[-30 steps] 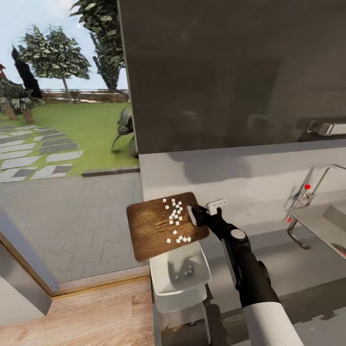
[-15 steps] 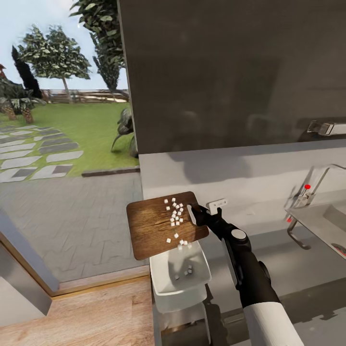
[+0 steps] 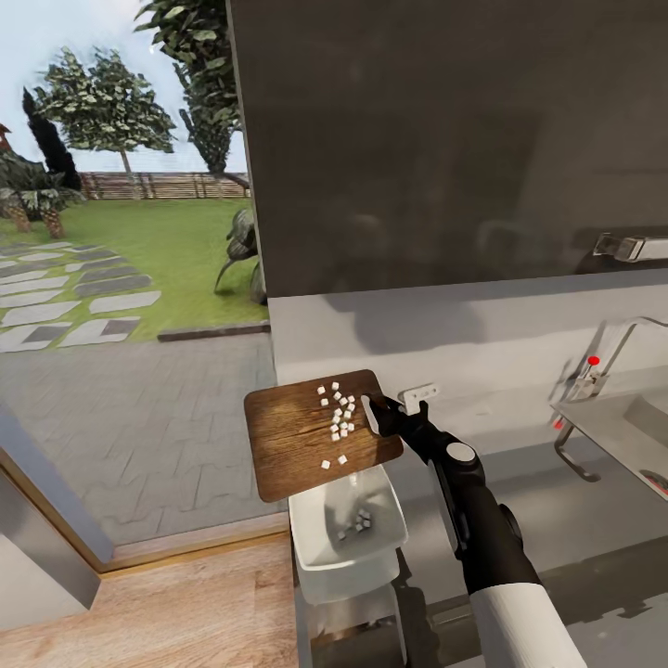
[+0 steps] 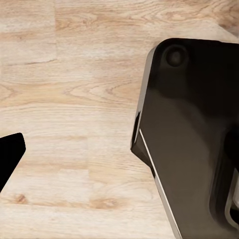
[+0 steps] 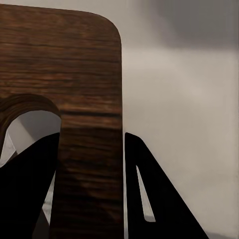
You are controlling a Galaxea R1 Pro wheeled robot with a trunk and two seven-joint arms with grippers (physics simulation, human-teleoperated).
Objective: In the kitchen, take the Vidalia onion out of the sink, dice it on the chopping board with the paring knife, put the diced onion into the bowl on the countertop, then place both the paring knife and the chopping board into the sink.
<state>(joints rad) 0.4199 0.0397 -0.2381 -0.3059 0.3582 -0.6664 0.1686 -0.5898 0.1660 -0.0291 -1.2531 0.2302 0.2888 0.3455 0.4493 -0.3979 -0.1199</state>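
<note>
My right gripper point(image 3: 376, 408) is shut on the handle end of the chopping board point(image 3: 297, 436), holding it tilted above the white bowl point(image 3: 301, 543). White onion cubes point(image 3: 339, 413) cling to the board's sloping face, and a few cubes point(image 3: 357, 526) lie inside the bowl. In the right wrist view the board point(image 5: 74, 74) passes between my black fingers point(image 5: 149, 199), the gripper point(image 5: 92, 149) clamped beside the oval slot. The bowl sits at the left end of the grey countertop point(image 3: 557, 501). One black fingertip point(image 4: 7, 154) of my left gripper hangs over wood floor.
The steel sink point(image 3: 622, 427) with its chrome tap point(image 3: 603, 357) lies at the far right; a small dark and red object point(image 3: 654, 480) rests in it. Dark cabinets hang above. Left of the counter, an opening faces a paved garden. My dark base point(image 4: 194, 139) stands on the floor.
Several onion cubes have slid down the tilted board and dropped off its lower edge into the bowl. The board and right arm have stayed in place.
</note>
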